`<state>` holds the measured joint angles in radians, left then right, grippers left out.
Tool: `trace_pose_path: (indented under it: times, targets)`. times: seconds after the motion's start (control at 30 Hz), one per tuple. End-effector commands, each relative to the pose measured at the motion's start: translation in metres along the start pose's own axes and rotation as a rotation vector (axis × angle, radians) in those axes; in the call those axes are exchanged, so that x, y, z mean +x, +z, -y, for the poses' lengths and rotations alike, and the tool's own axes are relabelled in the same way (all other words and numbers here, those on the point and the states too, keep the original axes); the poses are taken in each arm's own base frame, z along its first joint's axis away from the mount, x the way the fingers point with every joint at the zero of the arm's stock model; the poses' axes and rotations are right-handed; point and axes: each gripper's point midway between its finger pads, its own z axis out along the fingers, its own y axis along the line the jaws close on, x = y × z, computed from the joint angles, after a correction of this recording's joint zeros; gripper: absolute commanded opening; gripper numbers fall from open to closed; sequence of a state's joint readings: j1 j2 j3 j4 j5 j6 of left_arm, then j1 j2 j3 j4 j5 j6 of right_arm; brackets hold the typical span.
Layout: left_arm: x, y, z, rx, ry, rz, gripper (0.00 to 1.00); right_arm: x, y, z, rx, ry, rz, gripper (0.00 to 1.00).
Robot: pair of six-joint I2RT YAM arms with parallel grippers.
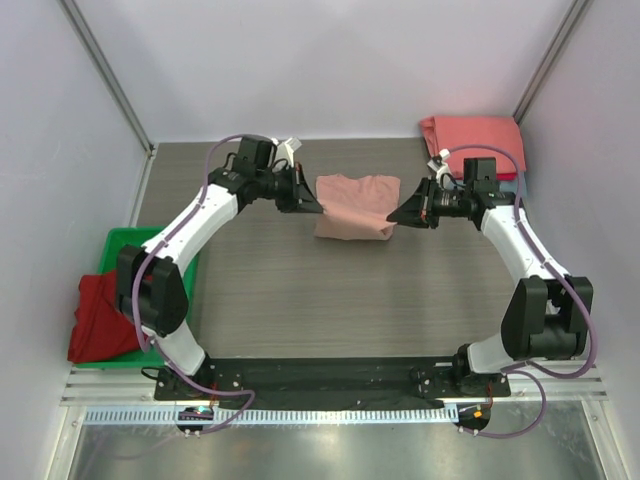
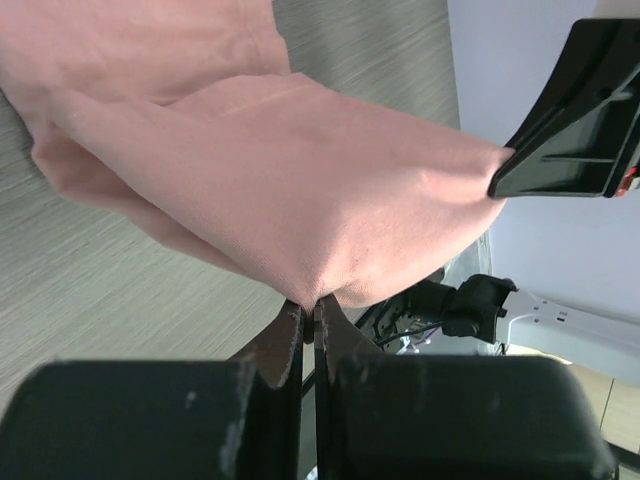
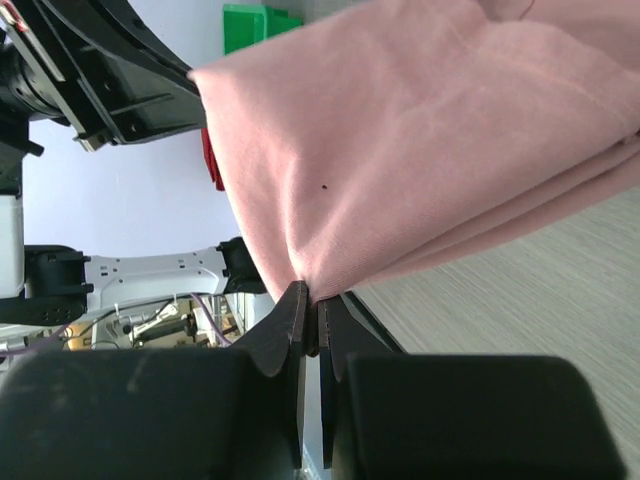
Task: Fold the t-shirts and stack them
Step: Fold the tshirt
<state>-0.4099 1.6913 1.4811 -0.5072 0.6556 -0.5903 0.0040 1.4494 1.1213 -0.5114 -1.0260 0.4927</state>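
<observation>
Left hand [image 1: 318,208] and right hand [image 1: 392,218] pinch pink t-shirt [image 1: 355,203] over grey table [image 1: 300,300], white walls [image 1: 300,60]

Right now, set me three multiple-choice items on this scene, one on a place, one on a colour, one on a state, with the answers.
1. The dark red shirt lies: A on the green tray at the left; B in the far right corner; C between the arms.
2. The middle shirt is: A blue; B pink; C green.
3. The left gripper and right gripper are: A both open; B both shut on the middle shirt; C one open, one shut.
Answers: 1 A, it drapes over the tray; 2 B, both wrist views show pink cloth; 3 B, each pair of fingers pinches a fold of it.
</observation>
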Motion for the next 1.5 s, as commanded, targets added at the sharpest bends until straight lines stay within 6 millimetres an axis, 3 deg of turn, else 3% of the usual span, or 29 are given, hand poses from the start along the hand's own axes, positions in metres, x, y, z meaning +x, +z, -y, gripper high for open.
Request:
trace_pose_path:
  times: [0.0, 0.17, 0.3, 0.33, 0.4, 0.43, 0.5, 0.53, 0.57, 0.6, 0.67, 0.7, 0.73, 0.8, 0.83, 0.9, 0.93, 0.97, 1.0, 1.07, 1.1, 1.17, 1.23, 1.27, 1.33, 1.37, 1.47]
  targets:
    - [-0.008, 0.002, -0.004, 0.015, -0.016, 0.015, 0.00, -0.025, -0.001, -0.012, -0.015, -0.051, 0.051, 0.02]
    - [-0.007, 0.014, -0.024, -0.002, -0.053, -0.001, 0.00, -0.040, 0.006, 0.005, 0.010, -0.049, 0.071, 0.02]
    - [-0.019, 0.035, -0.042, -0.018, -0.048, 0.006, 0.00, -0.057, 0.016, 0.033, 0.045, -0.042, 0.087, 0.01]
    - [-0.019, 0.048, -0.055, -0.030, -0.058, -0.009, 0.00, -0.063, 0.018, 0.038, 0.053, -0.048, 0.096, 0.02]
    - [-0.039, 0.057, -0.055, -0.030, -0.018, 0.025, 0.00, -0.083, 0.024, 0.050, 0.061, -0.062, 0.112, 0.01]
    - [-0.039, 0.070, -0.070, -0.044, -0.026, 0.009, 0.00, -0.099, 0.023, 0.045, 0.056, -0.092, 0.135, 0.01]
    - [-0.063, 0.076, -0.063, -0.028, 0.036, 0.044, 0.00, -0.117, 0.030, 0.059, 0.063, -0.087, 0.138, 0.01]
    - [-0.069, 0.086, -0.069, -0.031, 0.046, 0.042, 0.00, -0.127, 0.031, 0.063, 0.065, -0.091, 0.145, 0.01]
    - [-0.077, 0.090, -0.073, -0.040, 0.060, 0.056, 0.00, -0.146, 0.029, 0.054, 0.055, -0.135, 0.170, 0.01]
    - [-0.097, 0.088, -0.063, -0.024, 0.102, 0.099, 0.00, -0.155, 0.036, 0.069, 0.063, -0.119, 0.165, 0.02]
    - [-0.109, 0.101, -0.075, -0.035, 0.122, 0.117, 0.00, -0.185, 0.035, 0.061, 0.055, -0.175, 0.204, 0.01]
    - [-0.122, 0.101, -0.078, -0.055, 0.141, 0.153, 0.00, -0.192, 0.046, 0.082, 0.066, -0.148, 0.194, 0.01]
    - [-0.138, 0.101, -0.076, -0.057, 0.180, 0.191, 0.00, -0.200, 0.049, 0.085, 0.067, -0.156, 0.201, 0.02]
    - [-0.156, 0.110, -0.097, -0.111, 0.204, 0.243, 0.00, -0.227, 0.056, 0.086, 0.055, -0.171, 0.239, 0.02]
    - [-0.170, 0.110, -0.096, -0.123, 0.242, 0.283, 0.03, -0.232, 0.072, 0.113, 0.064, -0.129, 0.227, 0.09]
    - [-0.184, 0.118, -0.113, -0.176, 0.261, 0.331, 0.05, -0.259, 0.080, 0.106, 0.050, -0.219, 0.264, 0.25]
    - [-0.197, 0.115, -0.118, -0.221, 0.275, 0.381, 0.05, -0.260, 0.099, 0.126, 0.057, -0.218, 0.245, 0.28]
    - [-0.204, 0.115, -0.123, -0.247, 0.275, 0.411, 0.05, -0.280, 0.096, 0.107, 0.039, -0.288, 0.284, 0.30]
    - [-0.210, 0.113, -0.126, -0.271, 0.276, 0.435, 0.06, -0.286, 0.101, 0.104, 0.037, -0.309, 0.294, 0.34]
    - [-0.221, 0.103, -0.134, -0.355, 0.295, 0.483, 0.24, -0.298, 0.099, 0.087, 0.035, -0.374, 0.328, 0.47]
    - [-0.224, 0.096, -0.130, -0.368, 0.304, 0.495, 0.47, -0.300, 0.095, 0.081, 0.035, -0.390, 0.336, 0.51]
    - [-0.216, 0.094, -0.131, -0.375, 0.302, 0.469, 0.59, -0.296, 0.077, 0.072, 0.038, -0.414, 0.340, 0.53]
    - [-0.209, 0.089, -0.121, -0.343, 0.316, 0.447, 0.72, -0.286, 0.067, 0.069, 0.017, -0.402, 0.317, 0.54]
    - [-0.202, 0.090, -0.119, -0.329, 0.316, 0.419, 0.78, -0.275, 0.067, 0.083, 0.027, -0.364, 0.289, 0.54]
    - [-0.190, 0.088, -0.119, -0.345, 0.327, 0.387, 0.81, -0.265, 0.056, 0.087, 0.040, -0.347, 0.276, 0.54]
    - [-0.184, 0.087, -0.117, -0.345, 0.330, 0.367, 0.81, -0.250, 0.060, 0.102, 0.056, -0.323, 0.238, 0.54]
    - [-0.167, 0.080, -0.110, -0.314, 0.335, 0.309, 0.78, -0.229, 0.063, 0.117, 0.078, -0.282, 0.190, 0.54]
